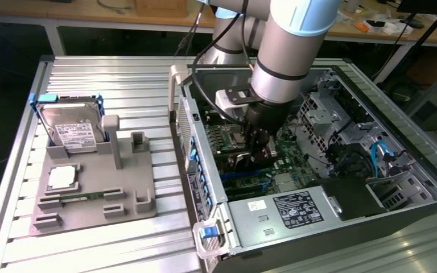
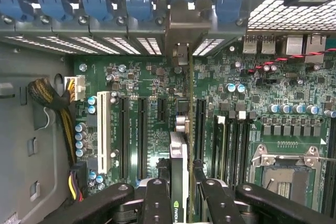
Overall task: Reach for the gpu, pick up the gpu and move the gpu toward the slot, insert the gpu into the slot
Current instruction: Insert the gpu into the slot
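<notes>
Inside the open grey computer case (image 1: 186, 108) on the exterior view's right, the black two-fingered gripper (image 2: 181, 186) has its jaws clamped on the thin dark gpu card (image 2: 178, 153), held edge-on over the green motherboard (image 2: 131, 80), with its silvery metal bracket (image 2: 181, 30) at the case's slotted wall.

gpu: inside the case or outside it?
Inside the case: the gpu stands edge-on between the jaws over the motherboard. Fully seated: cannot tell.

One gpu (image 2: 179, 156), one hard drive (image 1: 74, 133)
</notes>
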`<control>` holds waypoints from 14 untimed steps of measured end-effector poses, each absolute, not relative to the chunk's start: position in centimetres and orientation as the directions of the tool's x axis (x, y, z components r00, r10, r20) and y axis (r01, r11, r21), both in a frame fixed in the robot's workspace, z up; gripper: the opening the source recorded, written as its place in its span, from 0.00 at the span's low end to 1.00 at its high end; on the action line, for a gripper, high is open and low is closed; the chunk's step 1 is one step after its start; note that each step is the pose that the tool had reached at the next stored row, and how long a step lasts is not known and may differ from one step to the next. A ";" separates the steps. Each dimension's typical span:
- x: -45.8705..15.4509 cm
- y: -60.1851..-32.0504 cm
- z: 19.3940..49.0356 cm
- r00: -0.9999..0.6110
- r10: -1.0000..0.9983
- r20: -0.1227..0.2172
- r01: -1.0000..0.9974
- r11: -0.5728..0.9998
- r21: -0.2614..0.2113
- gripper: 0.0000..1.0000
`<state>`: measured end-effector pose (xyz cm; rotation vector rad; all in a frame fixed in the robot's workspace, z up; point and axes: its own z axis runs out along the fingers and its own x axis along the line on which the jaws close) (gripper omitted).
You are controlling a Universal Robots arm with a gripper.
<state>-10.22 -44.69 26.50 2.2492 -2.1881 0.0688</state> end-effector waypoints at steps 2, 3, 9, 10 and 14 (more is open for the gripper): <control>-10.3 -44.7 26.4 0.027 -0.999 0.033 -0.999 -0.028 -0.029 0.27; -10.3 -44.7 26.3 0.027 -0.999 0.033 -0.999 -0.028 -0.029 0.27; -10.4 -44.7 26.0 0.027 -0.999 0.034 -0.999 -0.028 -0.028 0.27; -10.4 -44.7 26.0 0.027 -0.999 0.034 -0.999 -0.028 -0.028 0.27; -10.4 -44.7 26.0 0.027 -0.999 0.033 -0.999 -0.028 -0.028 0.27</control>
